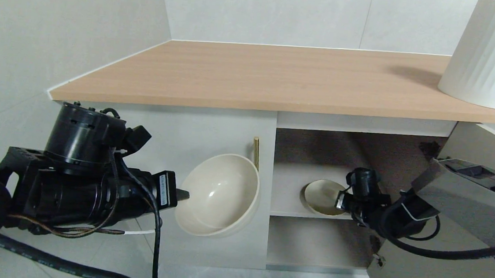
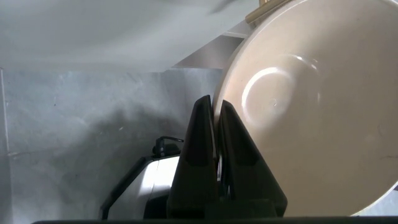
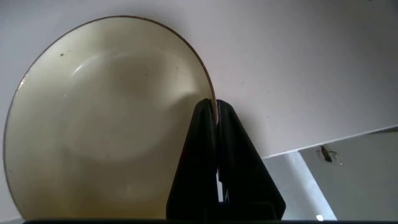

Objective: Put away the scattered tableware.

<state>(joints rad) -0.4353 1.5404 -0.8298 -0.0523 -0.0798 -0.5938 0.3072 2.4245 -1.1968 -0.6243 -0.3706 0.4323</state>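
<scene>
The cabinet's right half is open, split by a shelf (image 1: pixel 286 213). In the upper compartment the plate (image 1: pixel 320 197), clamped at its rim by the right gripper (image 1: pixel 340 201), sits toward the left wall, and that arm crosses the opening. The lower compartment gapes to the front. The open door (image 1: pixel 468 196) walls off the right side. Just behind the bowl (image 1: pixel 219 194) in the left gripper (image 1: pixel 185 194) stand the closed door (image 1: pixel 212 132) and its handle (image 1: pixel 255 152). A vase (image 1: pixel 493 52) occupies the right end of the counter (image 1: pixel 278 79).

Head camera looks down on the cabinet (image 1: pixel 222 128) — close wrist cameras share its bowl (image 1: pixel 219 194) and plate (image 1: pixel 323 197).
</scene>
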